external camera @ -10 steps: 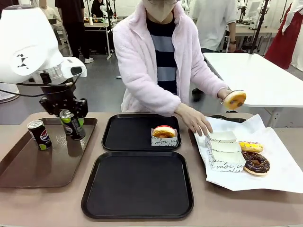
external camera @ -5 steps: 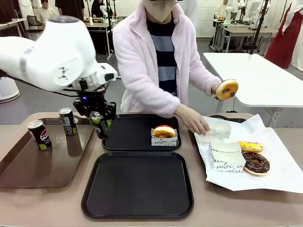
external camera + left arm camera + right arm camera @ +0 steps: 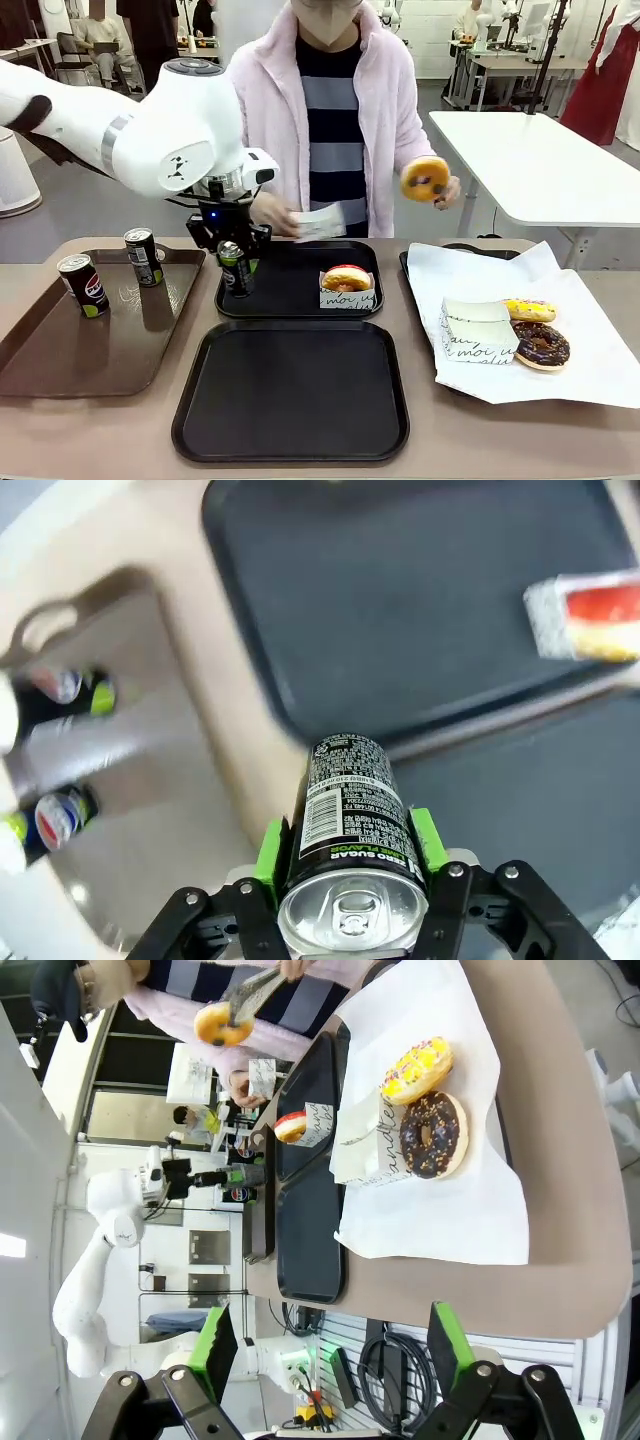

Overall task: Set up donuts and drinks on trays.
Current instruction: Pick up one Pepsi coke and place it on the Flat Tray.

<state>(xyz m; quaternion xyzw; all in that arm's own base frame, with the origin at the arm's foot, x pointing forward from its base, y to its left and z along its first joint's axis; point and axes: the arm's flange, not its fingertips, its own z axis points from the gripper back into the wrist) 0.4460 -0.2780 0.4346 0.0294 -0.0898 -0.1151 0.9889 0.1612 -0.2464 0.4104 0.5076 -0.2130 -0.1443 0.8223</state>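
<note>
The tan table (image 3: 80, 440) spans the front view, with a person (image 3: 335, 120) in a pale pink jacket standing at its 12 o'clock side. The white left arm (image 3: 170, 140) reaches in from 9 o'clock towards the middle. A long brown tray (image 3: 40, 370) lies at 9 o'clock, and a tray lined with white paper (image 3: 590, 350) lies at 3 o'clock. Between them sit the two black trays, the near tray (image 3: 290, 390) at 6 o'clock and the far tray (image 3: 285, 275) just beyond it, their rims side by side. The left gripper (image 3: 233, 250) points down, its green pads clamped on an upright black can (image 3: 236, 272) at the far tray's 9 o'clock rim; whether the can's base touches the tray cannot be told. The right gripper (image 3: 332, 1350) stands spread, with nothing between its fingers. One of the person's hands (image 3: 445, 190) holds a golden donut (image 3: 425, 178) up at about 2 o'clock, and the other holds a white paper sleeve (image 3: 318, 222) above the far tray. A pink-topped donut (image 3: 347, 280) in a sleeve rests on the far tray towards 3 o'clock. On the white paper lie a paper sleeve, a yellow donut (image 3: 530, 310) and a chocolate-sprinkle donut (image 3: 541, 345). Two more cans (image 3: 83, 285) (image 3: 144, 257) stand upright at the brown tray's 12 o'clock end, near each other but apart.
</note>
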